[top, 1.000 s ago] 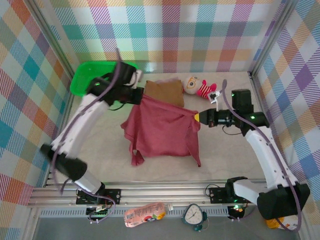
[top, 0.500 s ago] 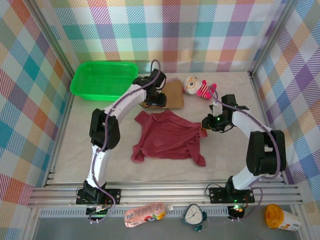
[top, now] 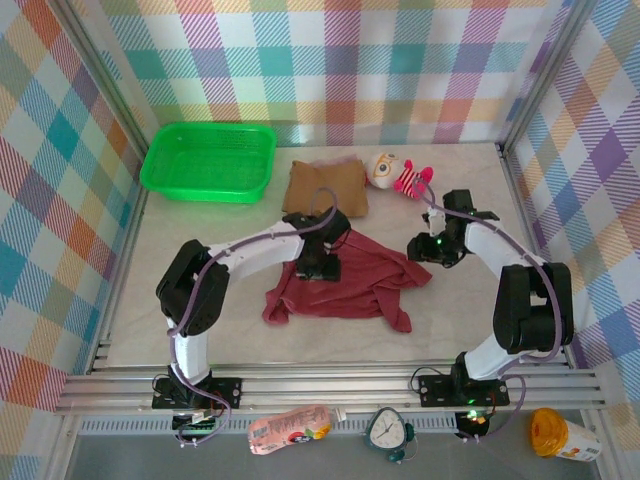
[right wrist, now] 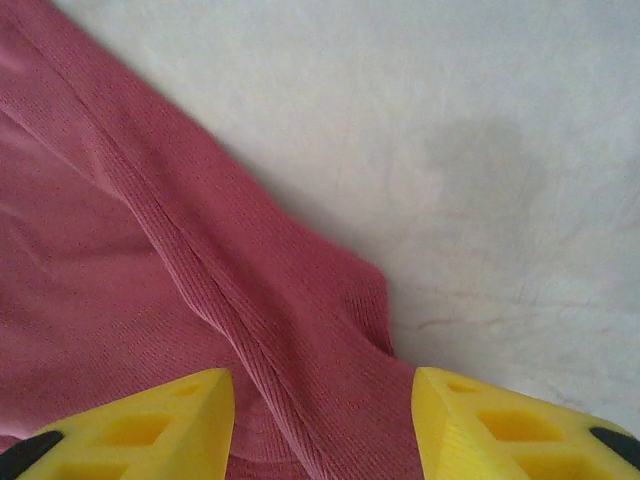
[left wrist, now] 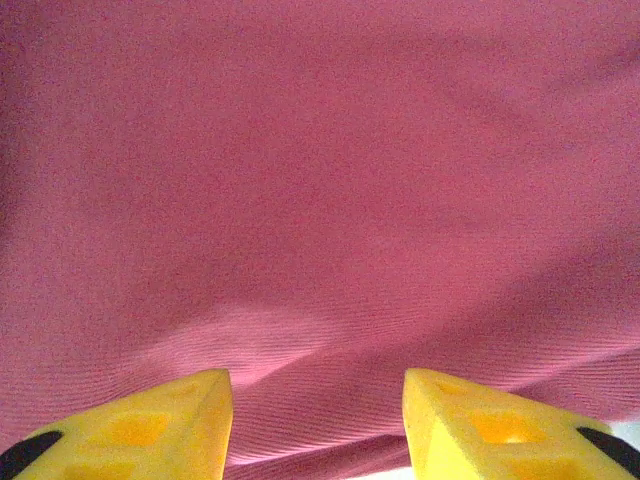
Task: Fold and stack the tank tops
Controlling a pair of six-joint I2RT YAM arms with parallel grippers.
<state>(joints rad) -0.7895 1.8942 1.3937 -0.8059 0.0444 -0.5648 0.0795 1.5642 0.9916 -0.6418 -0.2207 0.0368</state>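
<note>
Plaid-walled enclosure, pale beige tabletop: the dark maroon-red cloth tank top lies crumpled at centre, with the folded tan-brown cloth tank top near it on the far side. Left gripper stands over the maroon cloth, jaws parted, nothing clamped. Right gripper stands over that garment's right edge, jaws likewise parted, gripping nothing.
</note>
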